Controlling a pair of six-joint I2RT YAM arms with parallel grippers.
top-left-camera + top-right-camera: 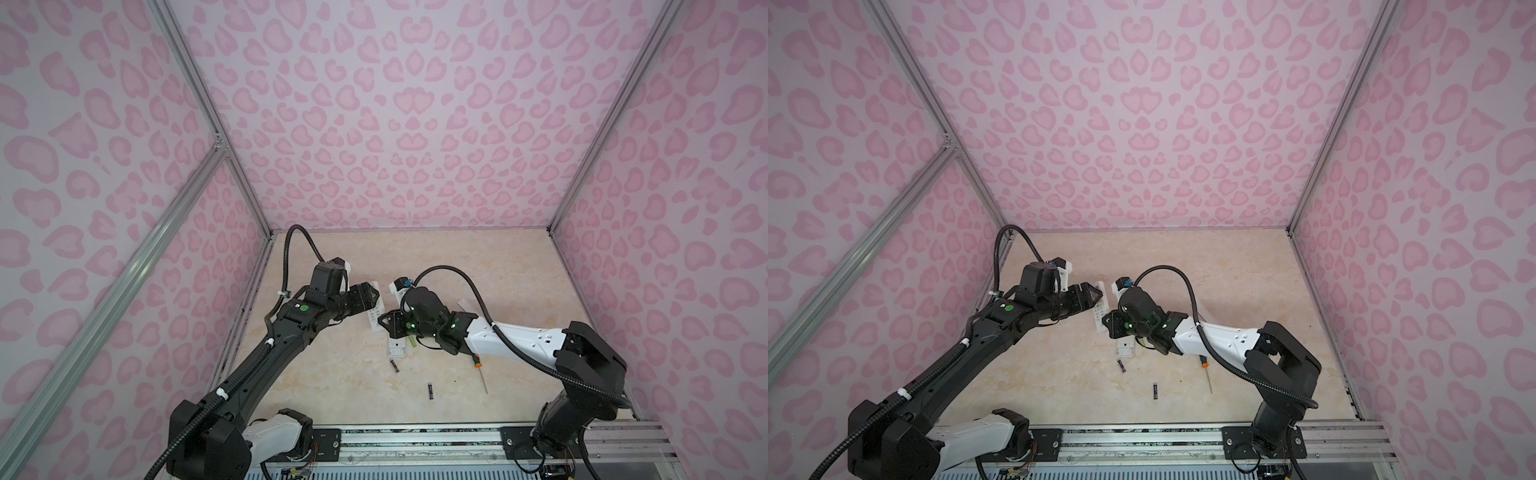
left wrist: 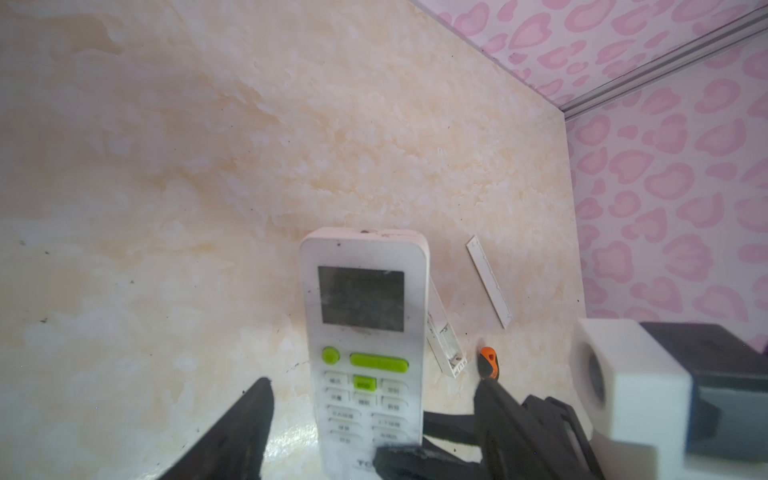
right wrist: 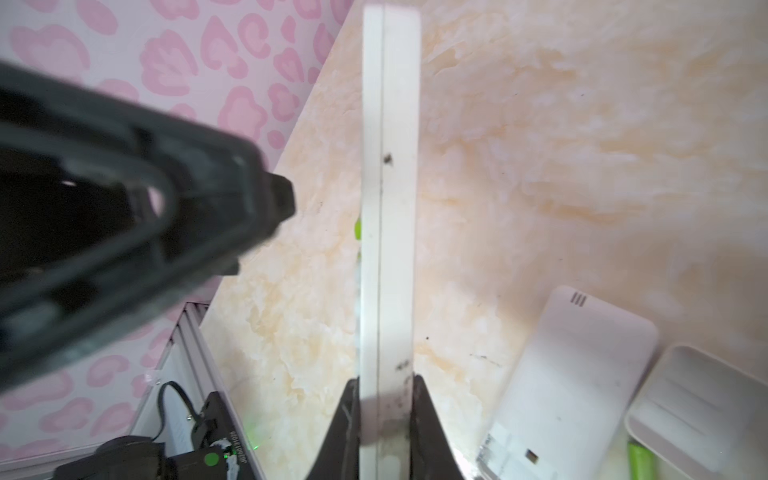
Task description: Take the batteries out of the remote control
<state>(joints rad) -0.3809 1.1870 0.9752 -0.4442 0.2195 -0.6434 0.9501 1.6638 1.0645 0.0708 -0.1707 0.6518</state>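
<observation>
Right fingers (image 3: 430,432) tight on white remote (image 3: 390,208).

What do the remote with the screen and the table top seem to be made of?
The remote: probably hard white plastic, matte and scuffed, with a moulded seam along its side. The table top: cream marble pattern with a slight sheen, perhaps stone, perhaps only printed laminate.

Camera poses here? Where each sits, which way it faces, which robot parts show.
Top views: high over the near edge, looking down at the table; left arm and right arm show.
Left wrist: on the left arm, looking past the open left gripper at the remote, button side.
Right wrist: on the right arm, looking along the remote's edge, clamped in the right gripper.
Shared: both wrists see that remote.
</observation>
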